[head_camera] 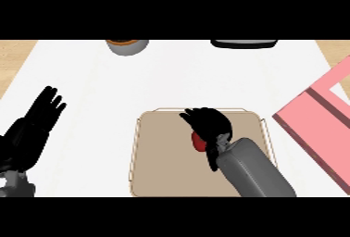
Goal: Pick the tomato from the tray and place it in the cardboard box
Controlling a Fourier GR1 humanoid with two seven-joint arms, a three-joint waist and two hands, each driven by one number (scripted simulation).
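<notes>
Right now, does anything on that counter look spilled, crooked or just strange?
Nothing looks spilled or broken. The pink box at the right lies at an angle to the tan tray, partly out of view. The right hand curls over the red tomato on the tray.

Matt tan tray (pixel 157 180) with thin pale rim; smooth white table (pixel 82 74), wood-grained at edges; glossy red tomato (pixel 197 142); matt pink box (pixel 321 125).

A grey cup (pixel 127 46) with a brown inside stood at the counter's (pixel 178 74) far edge, left of centre; a black object (pixel 244 44) lay at that edge further right.
</notes>
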